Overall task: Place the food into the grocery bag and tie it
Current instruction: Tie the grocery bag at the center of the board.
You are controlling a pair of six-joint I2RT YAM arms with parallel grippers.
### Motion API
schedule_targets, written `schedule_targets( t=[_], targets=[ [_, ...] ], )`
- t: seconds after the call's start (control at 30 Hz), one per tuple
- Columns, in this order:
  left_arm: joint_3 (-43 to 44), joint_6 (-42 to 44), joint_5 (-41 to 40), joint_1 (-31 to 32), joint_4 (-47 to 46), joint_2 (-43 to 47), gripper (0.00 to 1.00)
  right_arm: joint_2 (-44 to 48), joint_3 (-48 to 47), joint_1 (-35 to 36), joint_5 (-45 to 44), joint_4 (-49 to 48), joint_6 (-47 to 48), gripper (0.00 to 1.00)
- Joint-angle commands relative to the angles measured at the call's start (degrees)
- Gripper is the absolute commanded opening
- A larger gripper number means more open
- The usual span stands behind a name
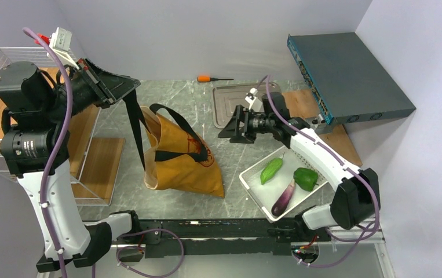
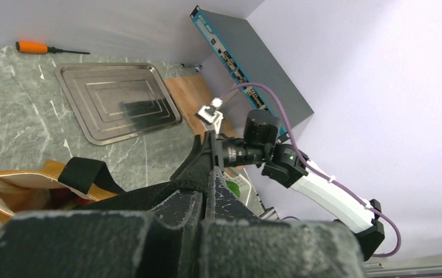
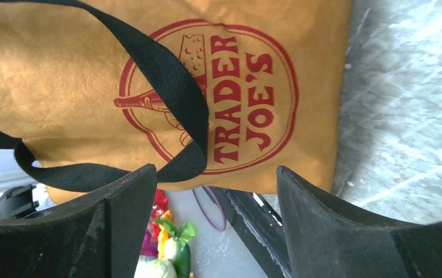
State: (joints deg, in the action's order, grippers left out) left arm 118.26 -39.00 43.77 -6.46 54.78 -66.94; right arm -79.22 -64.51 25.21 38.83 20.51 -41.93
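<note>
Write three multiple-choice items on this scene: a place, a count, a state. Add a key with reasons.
1. Where does the orange-handled screwdriver lie?
A. at the far side, beside the flat silver metal tray
B. at the near side, by the arm bases
C. in a gripper

2. How many vegetables lie in the white rectangular basket?
A. one
B. five
C. three

3. How is the right gripper?
A. shut on a strap
B. open, holding nothing
C. shut on a vegetable

Key:
1 A: it lies just beyond the tray's far left corner.
2 C: a long green pepper, a blocky green pepper and a purple aubergine.
3 B: its fingers stand wide apart in its wrist view.
</note>
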Motion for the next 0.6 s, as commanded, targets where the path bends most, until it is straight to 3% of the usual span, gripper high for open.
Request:
schedule_targets(
  t=[0.0,0.3,0.57],
  targets=[
    [1.77,-2.11,2.24,-0.16,-8.59,-0.23,0.0,-4.61,-4.75,4.73,-2.3,-1.74,-0.33,0.77],
    [2.34,-4.19,4.07,-0.15,-11.74,-1.53,0.0,-13.9,-13.08,7.92,-2.97,-1.35,0.72,0.72],
    [2.41,-4.85,5.08,-0.17,-12.99,-1.7,0.0,-17.4,-14.65,10.32,-1.8,-1.8,1.22,0.65]
  ],
)
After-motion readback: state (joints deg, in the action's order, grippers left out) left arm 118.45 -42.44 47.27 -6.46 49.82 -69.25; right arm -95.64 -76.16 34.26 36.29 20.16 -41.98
